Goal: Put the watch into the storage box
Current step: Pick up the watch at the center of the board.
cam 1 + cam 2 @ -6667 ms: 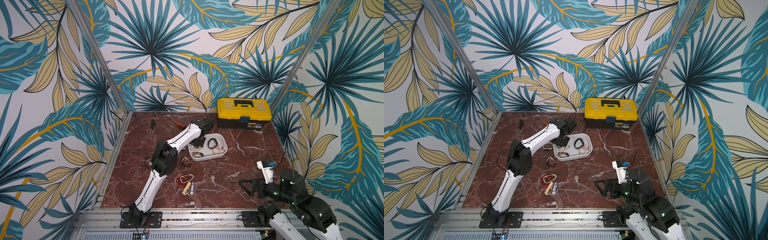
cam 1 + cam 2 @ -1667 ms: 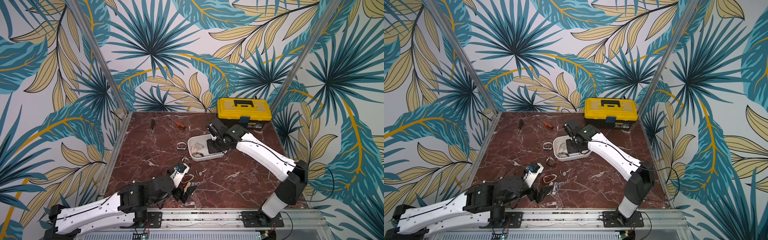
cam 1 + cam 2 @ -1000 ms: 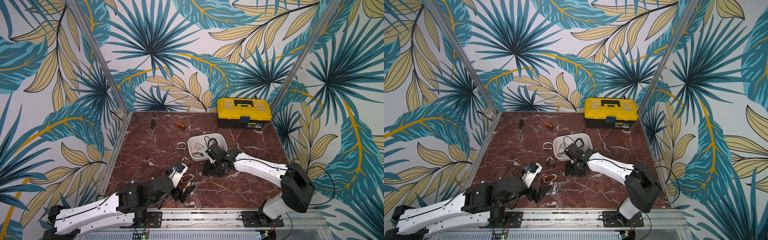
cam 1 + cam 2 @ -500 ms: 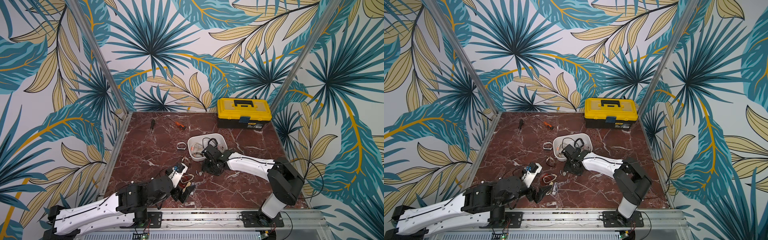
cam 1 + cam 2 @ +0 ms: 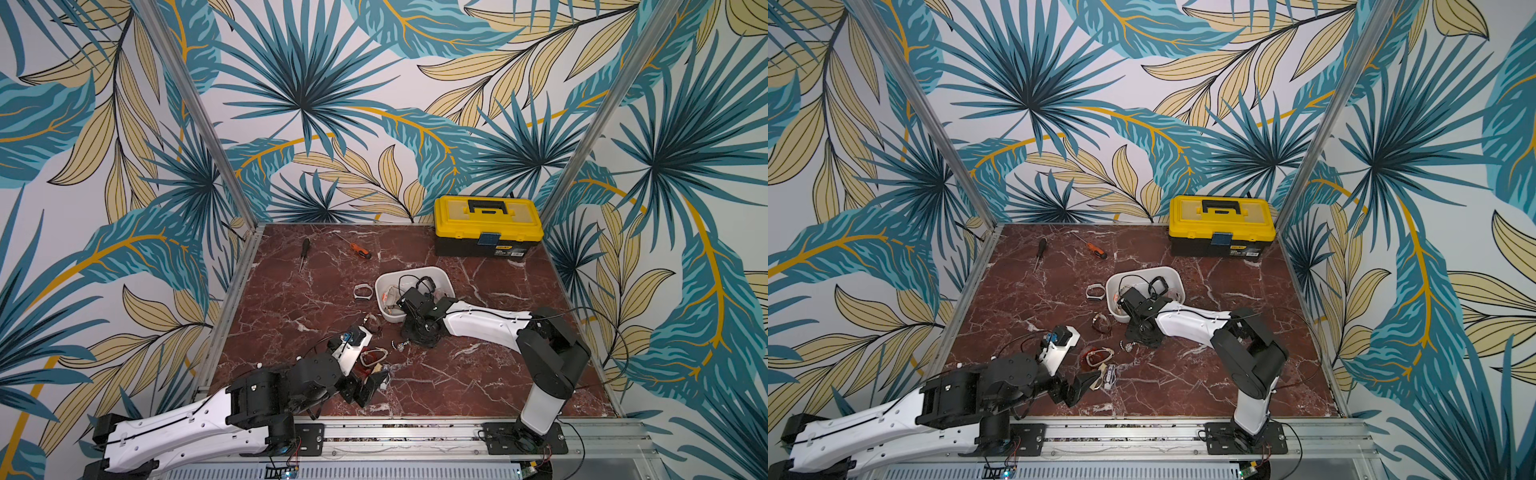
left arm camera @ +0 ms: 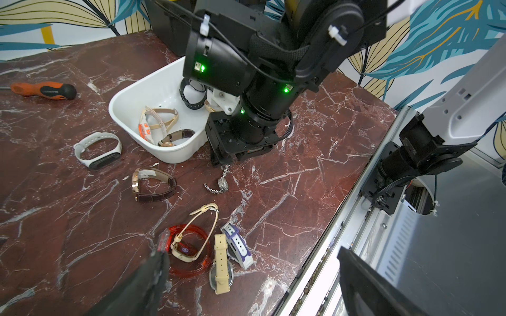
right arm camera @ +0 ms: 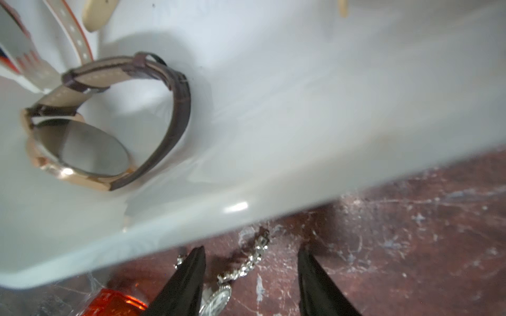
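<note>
The right end effector point(image 7: 250, 257) is reaching down to the bench point(image 6: 301, 191), right beside the storage box point(image 6: 117, 109). Its two fingers are standing apart and are holding nothing. The little silver watch point(image 7: 219, 296) is lying flat on the bench between them, not in the box yet. Its thin chain is pointing toward the box wall.

To do this well, I think the fingers should be going lower, until they are almost touching the bench. Then they should be closing slowly on the round face, not on the loose chain end. The chain looks thin and floppy, so it could slip out. The box wall is very near, so lifting straight up first looks safest.

The left end effector point(image 6: 252, 254) is wide open and empty, hanging over the other watches point(image 6: 220, 257).
</note>
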Robot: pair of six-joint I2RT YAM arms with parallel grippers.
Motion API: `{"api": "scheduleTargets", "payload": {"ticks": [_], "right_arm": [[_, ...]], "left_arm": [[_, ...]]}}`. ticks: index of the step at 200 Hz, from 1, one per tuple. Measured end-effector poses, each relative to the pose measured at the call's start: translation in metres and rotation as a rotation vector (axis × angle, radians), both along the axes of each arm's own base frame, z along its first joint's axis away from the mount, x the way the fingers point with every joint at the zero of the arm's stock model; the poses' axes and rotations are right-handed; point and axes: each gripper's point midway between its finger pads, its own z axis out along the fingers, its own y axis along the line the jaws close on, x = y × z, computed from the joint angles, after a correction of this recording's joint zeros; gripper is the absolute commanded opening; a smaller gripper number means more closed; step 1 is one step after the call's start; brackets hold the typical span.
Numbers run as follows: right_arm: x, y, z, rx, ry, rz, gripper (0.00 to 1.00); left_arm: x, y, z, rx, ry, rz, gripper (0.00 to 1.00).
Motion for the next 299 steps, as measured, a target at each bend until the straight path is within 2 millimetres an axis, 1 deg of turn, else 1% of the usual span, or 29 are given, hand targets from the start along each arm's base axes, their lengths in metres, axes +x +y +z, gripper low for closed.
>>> {"api": "scheduleTargets", "payload": {"ticks": [27,69,88,105,120,134,156,174,200,223,243,278,299], "right_arm": [[0.003,0.001,0.000,-0.004,-0.003,-0.009,0.49],[0.002,-0.001,-0.009,-0.024,0.017,-0.019,0.42],[0.004,0.001,-0.010,-0.026,0.019,-0.020,0.34],[0.005,0.003,-0.011,-0.033,0.023,-0.009,0.20],[0.005,0.004,-0.012,-0.034,0.025,-0.010,0.17],[0.005,0.004,-0.012,-0.036,0.026,-0.006,0.10],[0.003,0.004,-0.012,-0.039,0.029,-0.001,0.02],[0.003,0.004,-0.012,-0.040,0.029,0.003,0.00],[0.003,0.003,-0.012,-0.045,0.028,0.006,0.00],[-0.001,-0.002,-0.010,-0.067,0.037,0.015,0.00],[-0.004,-0.005,0.003,-0.065,0.027,0.034,0.00],[-0.008,-0.006,0.048,-0.005,-0.033,0.076,0.00],[-0.014,-0.007,0.071,0.030,-0.059,0.097,0.00]], "left_arm": [[-0.001,0.002,0.003,-0.013,-0.003,-0.002,1.00],[-0.001,0.002,0.003,-0.011,-0.002,-0.001,1.00],[-0.001,0.003,0.002,-0.008,-0.002,-0.001,1.00],[0.000,0.003,0.002,-0.005,-0.004,0.004,1.00],[0.000,0.004,0.002,-0.004,-0.005,0.008,1.00],[0.000,0.004,0.001,-0.002,-0.005,0.009,1.00],[0.000,0.004,0.001,0.000,-0.004,0.009,1.00],[0.001,0.004,0.000,0.002,-0.005,0.011,1.00],[0.001,0.004,0.000,0.005,-0.006,0.014,1.00],[0.002,0.005,-0.002,0.015,-0.005,0.018,1.00],[0.003,0.006,-0.004,0.027,-0.005,0.023,1.00],[0.004,0.008,-0.006,0.037,-0.006,0.030,1.00],[0.004,0.008,-0.006,0.039,-0.006,0.031,1.00]]}}
